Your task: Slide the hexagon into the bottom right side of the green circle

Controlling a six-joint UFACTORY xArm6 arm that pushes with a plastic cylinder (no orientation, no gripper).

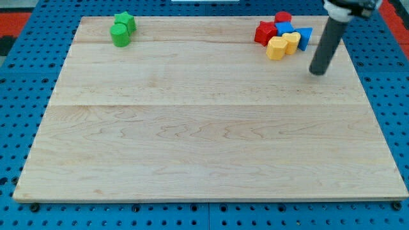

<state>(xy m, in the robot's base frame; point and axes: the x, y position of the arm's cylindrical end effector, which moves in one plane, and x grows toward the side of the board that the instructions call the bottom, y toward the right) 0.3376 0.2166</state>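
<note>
Tip beside the block cluster
My tip (317,71) sits right of the yellow hexagon (276,48); no pincer shows; green circle (119,35) far left.

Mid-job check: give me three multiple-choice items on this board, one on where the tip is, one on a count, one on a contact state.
1. My tip is:
A. at the view's right of the coloured cluster
B. beside the green blocks
C. at the board's bottom edge

2. Green blocks at the view's top left:
A. one
B. two
C. four

3. The yellow hexagon block is:
A. touched by my tip
B. apart from my tip
C. against the green circle block

Answers: 1 A, it stands right of the cluster. 2 B, the circle and a green star block. 3 B, bare wood lies between them.
</note>
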